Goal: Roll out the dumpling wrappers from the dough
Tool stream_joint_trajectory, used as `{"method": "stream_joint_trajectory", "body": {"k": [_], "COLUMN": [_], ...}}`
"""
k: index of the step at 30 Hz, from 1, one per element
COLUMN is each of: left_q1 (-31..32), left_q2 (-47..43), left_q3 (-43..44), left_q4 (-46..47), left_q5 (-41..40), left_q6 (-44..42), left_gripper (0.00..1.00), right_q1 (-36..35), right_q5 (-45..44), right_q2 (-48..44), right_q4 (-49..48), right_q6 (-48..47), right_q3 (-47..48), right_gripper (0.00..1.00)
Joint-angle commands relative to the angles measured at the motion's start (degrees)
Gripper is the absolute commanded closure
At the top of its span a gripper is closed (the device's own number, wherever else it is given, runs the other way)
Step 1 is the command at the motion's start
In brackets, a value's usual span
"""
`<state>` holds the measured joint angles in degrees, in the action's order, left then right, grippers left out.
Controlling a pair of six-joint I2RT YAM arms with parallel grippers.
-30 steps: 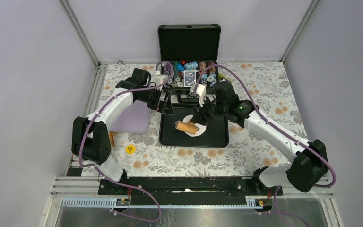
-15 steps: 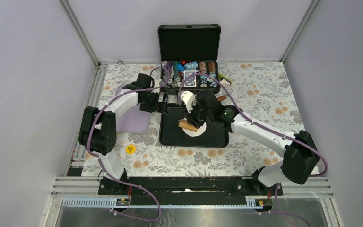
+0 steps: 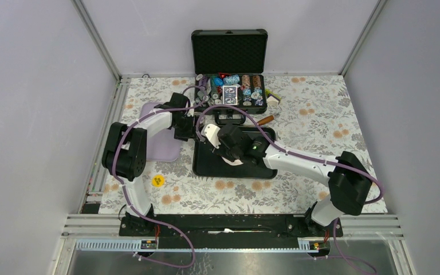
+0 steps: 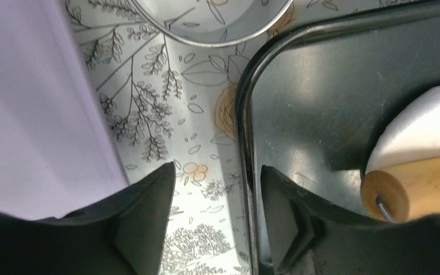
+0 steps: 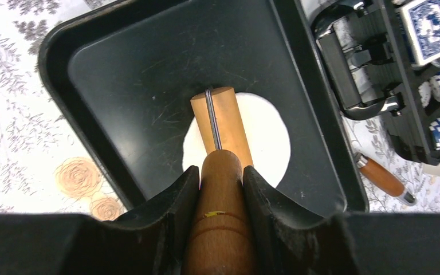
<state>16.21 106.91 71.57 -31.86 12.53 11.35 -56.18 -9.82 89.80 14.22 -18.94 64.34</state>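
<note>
The dough (image 5: 266,146) is a flat round white pat in the black tray (image 5: 143,69). My right gripper (image 5: 220,172) is shut on the handle of a wooden rolling pin (image 5: 219,117), and its roller lies on the dough. In the top view the right gripper (image 3: 227,150) covers most of the dough (image 3: 236,162). My left gripper (image 4: 217,172) is open. Its jaws stand on either side of the tray's left rim (image 4: 245,132), one over the tablecloth and one over the tray floor. I see no dumpling wrappers.
A steel ring cutter (image 4: 206,26) lies on the tablecloth beyond the left gripper. A lilac board (image 3: 161,143) lies left of the tray. An open case of poker chips and cards (image 3: 229,91) stands behind it. A wood-handled tool (image 3: 265,120) and a yellow disc (image 3: 158,180) lie on the cloth.
My right gripper has turned above the tray with the rolling pin, which has turned over the dough. My left gripper has shifted a little, to the tray's left rim.
</note>
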Motion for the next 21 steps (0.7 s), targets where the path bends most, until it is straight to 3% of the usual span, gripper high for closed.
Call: {"method": "stream_joint_trajectory", "body": {"k": [1,5,9,10,17,21], "left_q1": [0.98,2.07,2.42,2.43,2.34,2.34], "left_q2": [0.63,1.98,3.07,3.23,4.15,3.54], "left_q3": [0.62,0.59,0.35,0.13,-0.57,-1.52], "left_q4": [2.68,2.68,2.24,2.33,2.73,3.73], "left_q5": [-2.4,-4.32,-5.66,-6.09,-11.78,-12.29], "left_q6": [2.35,3.2,4.5,4.78,8.15,8.68], "left_gripper": [0.49,0.73,0.89,0.98,1.0,1.0], "right_q1": [-0.15,-0.15,-0.16,-0.19,-0.23,-1.01], "right_q5": [-6.15,-6.58,-5.75,-4.82,3.91,2.86], "right_q2": [1.05,0.47,-0.21,-0.56,-3.9,-3.81], "right_q4": [-2.79,-3.58,-3.57,-3.37,2.73,3.65], "right_q6": [-0.99,-1.36,-1.54,-1.66,-2.33,-2.76], "right_q3": [-1.14,-3.22,-4.26,-4.2,-0.68,-0.18], "right_gripper": [1.0,1.0,1.0,1.0,1.0,1.0]}}
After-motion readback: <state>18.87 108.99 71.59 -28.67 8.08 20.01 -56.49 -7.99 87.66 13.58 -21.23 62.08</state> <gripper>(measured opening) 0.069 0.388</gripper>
